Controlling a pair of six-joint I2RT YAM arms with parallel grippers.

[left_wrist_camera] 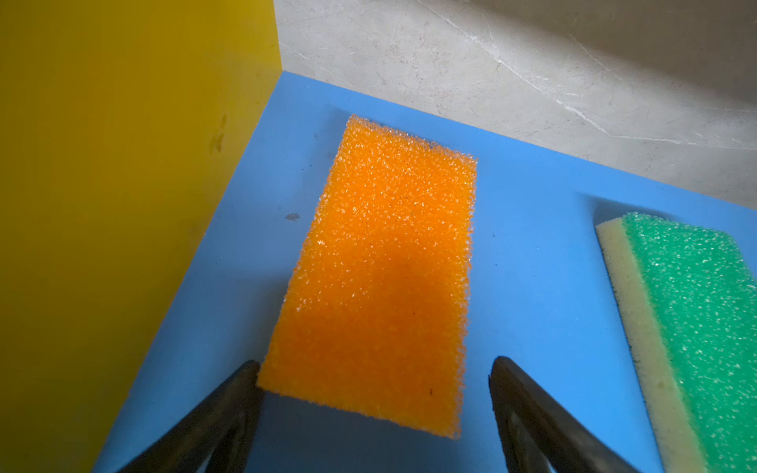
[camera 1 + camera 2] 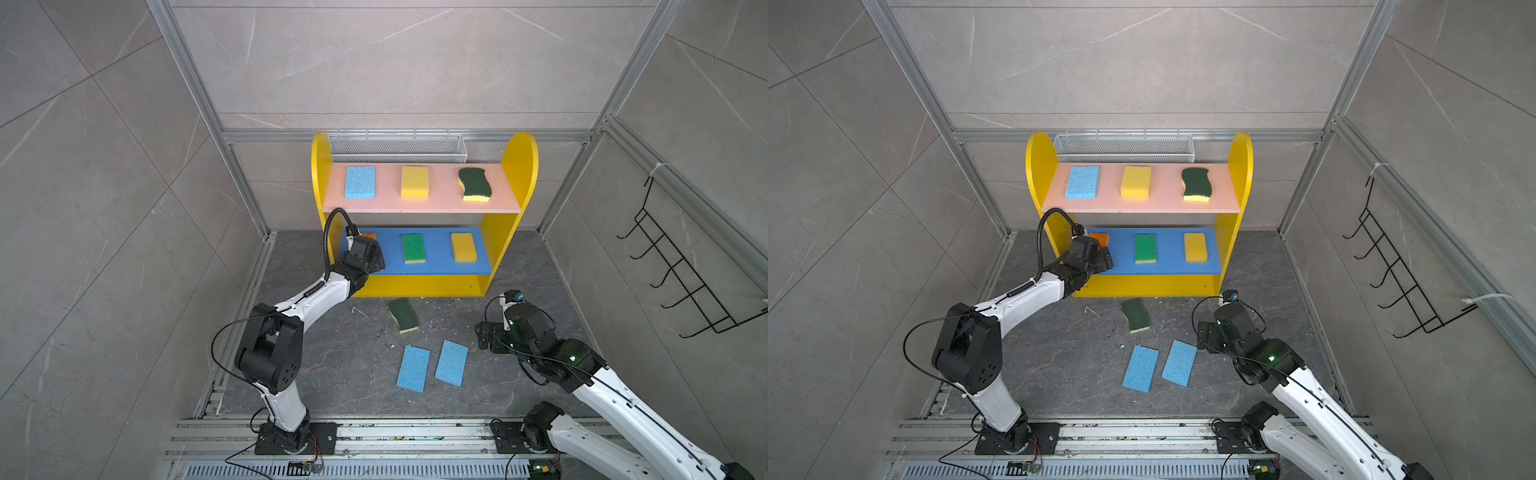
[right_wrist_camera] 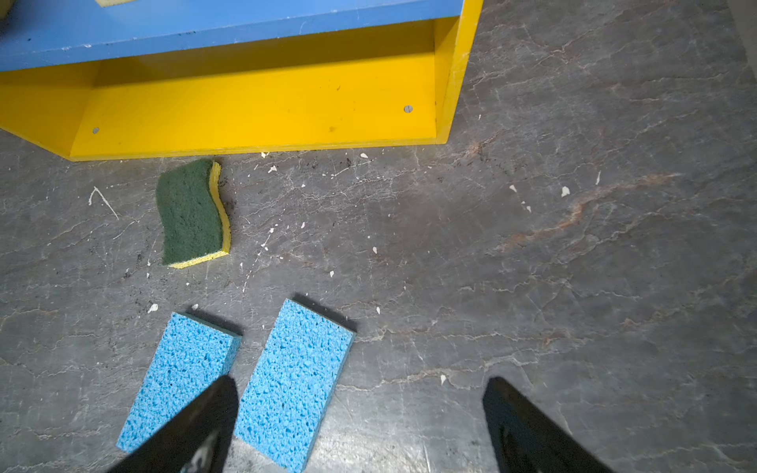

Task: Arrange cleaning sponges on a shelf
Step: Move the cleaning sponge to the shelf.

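your left gripper (image 1: 375, 362) stood open at the 9 o'clock end of the blue middle board (image 1: 532, 254), holding nothing. the orange sponge (image 1: 381, 266) lay flat on that board just ahead of the fingertips, its long axis running away from the jaws, with the bright green sponge (image 1: 696, 327) beside it.

your right gripper (image 3: 360, 381) hung open and empty over the dark floor (image 3: 573, 266). three sponges were not yet on the shelf (image 2: 519, 166): the wavy dark-green sponge (image 2: 403, 315) and two light blue ones.

the relation that mattered, read in a top view: the nearer light blue sponge (image 2: 451, 363) lay just beside your right gripper at about 8 o'clock. its long axis ran close to 12-to-6, tipped slightly toward 1. the other light blue sponge (image 2: 413, 369) sat just past it at 9 o'clock. your left arm was well apart, up at the shelf, so i judged the right arm better placed, with its jaws closing across the short 9-to-3 width.
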